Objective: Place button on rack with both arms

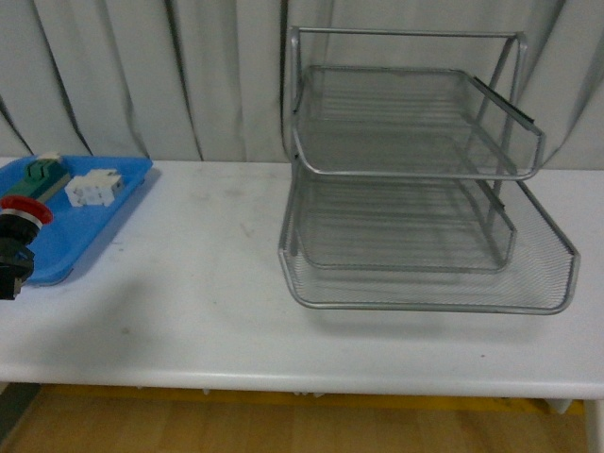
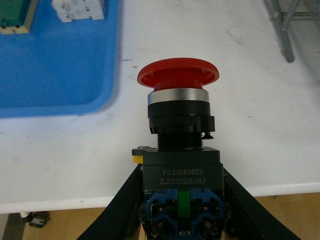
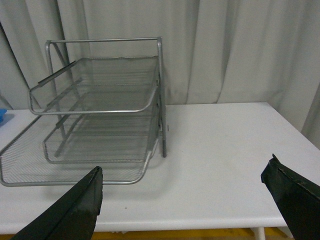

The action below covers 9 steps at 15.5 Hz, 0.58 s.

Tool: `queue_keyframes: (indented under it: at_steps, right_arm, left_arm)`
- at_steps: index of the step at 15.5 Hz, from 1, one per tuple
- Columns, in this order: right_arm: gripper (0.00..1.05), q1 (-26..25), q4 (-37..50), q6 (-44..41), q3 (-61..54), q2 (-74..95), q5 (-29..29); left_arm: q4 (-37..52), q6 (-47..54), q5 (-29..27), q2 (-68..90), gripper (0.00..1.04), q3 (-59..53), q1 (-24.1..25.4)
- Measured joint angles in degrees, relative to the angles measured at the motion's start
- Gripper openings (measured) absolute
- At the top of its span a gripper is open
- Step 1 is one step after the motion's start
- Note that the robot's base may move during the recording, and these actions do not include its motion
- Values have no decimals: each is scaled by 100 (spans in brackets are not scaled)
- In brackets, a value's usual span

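While the right gripper (image 3: 185, 167) hangs over the table (image 3: 220, 145) with its fingers (image 3: 82, 205) spread wide and nothing between them, the button (image 1: 21, 225) sits at the far left, at the near edge of the blue tray (image 1: 99, 222), well apart from the rack (image 1: 415, 179). Its long axis runs roughly upright, red cap on top! The left gripper (image 2: 181, 172) is clamped on the dark boxy body, one finger pressed to each side, cap pointing out beyond the fingertips.

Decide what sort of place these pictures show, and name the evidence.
Probably a robot test bench in a lab: a plain white table before a grey curtain backdrop, a blue tray of small parts, and an empty wire-mesh letter rack.
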Motion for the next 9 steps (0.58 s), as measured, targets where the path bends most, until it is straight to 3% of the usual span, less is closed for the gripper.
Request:
queue_keyframes:
  at_steps: [5, 9]
  right_arm:
    - [98, 0, 7, 0, 0, 0, 2]
    - [98, 0, -4, 0, 0, 0, 13]
  left_arm:
    - [0, -7, -39, -127, 37, 0, -326]
    - [-219, -295, -210, -192, 37, 688, -1425]
